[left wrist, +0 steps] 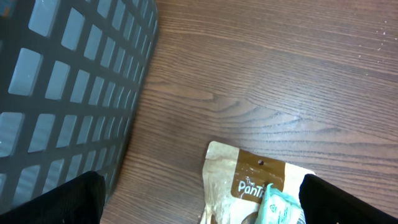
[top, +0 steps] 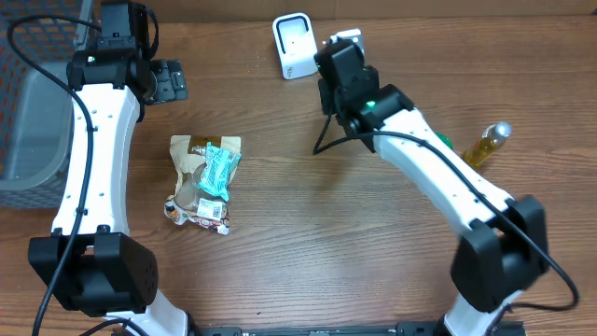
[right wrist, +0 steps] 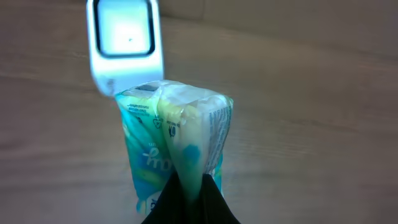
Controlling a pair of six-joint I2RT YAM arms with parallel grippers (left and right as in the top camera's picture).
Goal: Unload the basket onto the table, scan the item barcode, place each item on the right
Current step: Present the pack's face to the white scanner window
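Observation:
My right gripper (right wrist: 188,186) is shut on a teal and white soft packet (right wrist: 175,127), pinching a fold of its wrapper. The packet stands upright just in front of the white barcode scanner (right wrist: 124,40), whose window faces it. From overhead, the right gripper (top: 340,49) hangs right of the scanner (top: 293,45) at the table's back, and only a white corner of the packet (top: 345,36) shows. My left gripper (top: 169,81) is open at the back left, holding nothing. In its wrist view the left gripper (left wrist: 205,208) hovers over a brown pouch (left wrist: 249,180).
The brown pouch (top: 198,154) lies left of centre with a teal packet (top: 221,171) on it and another snack packet (top: 198,213) at its near end. A grey slatted basket (top: 28,112) stands at the left edge. A yellow bottle (top: 488,145) lies at the right.

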